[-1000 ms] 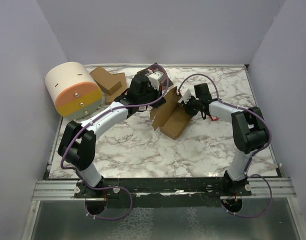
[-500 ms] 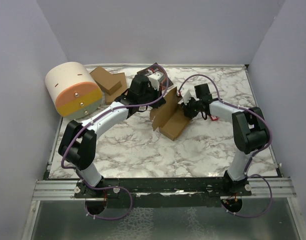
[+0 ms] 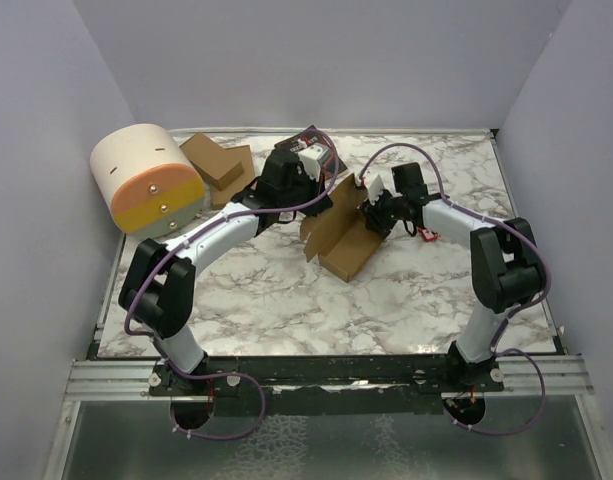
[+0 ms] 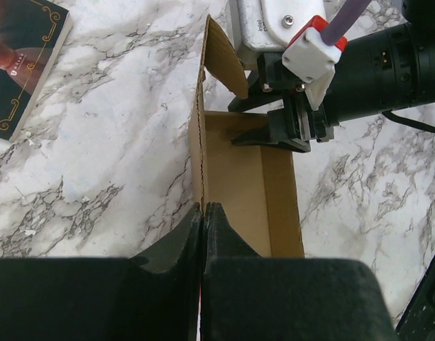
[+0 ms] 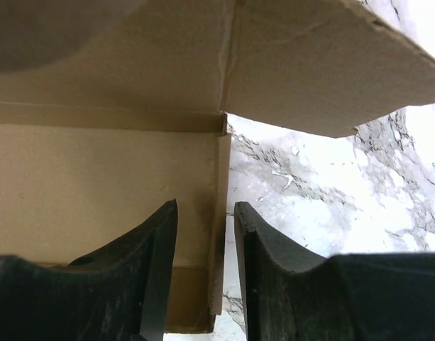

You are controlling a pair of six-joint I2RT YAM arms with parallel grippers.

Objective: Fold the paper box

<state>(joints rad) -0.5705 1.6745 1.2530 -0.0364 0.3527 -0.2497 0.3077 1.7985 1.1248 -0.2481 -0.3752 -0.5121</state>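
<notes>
The half-folded paper box [image 3: 344, 240] is sitting mid-table on the marble table [image 3: 286, 300], one wall standing up. The left gripper [image 4: 201, 209] is clamping that wall's edge. The right gripper [image 5: 206, 206] is astride the box's far end wall, jaws parted.

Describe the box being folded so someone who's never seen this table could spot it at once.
Start at the marble table and look toward its middle. The paper box is the brown cardboard half folded there, one wall upright and pinched by the left gripper. The cardboard stack at the back left lies flat instead.
</notes>
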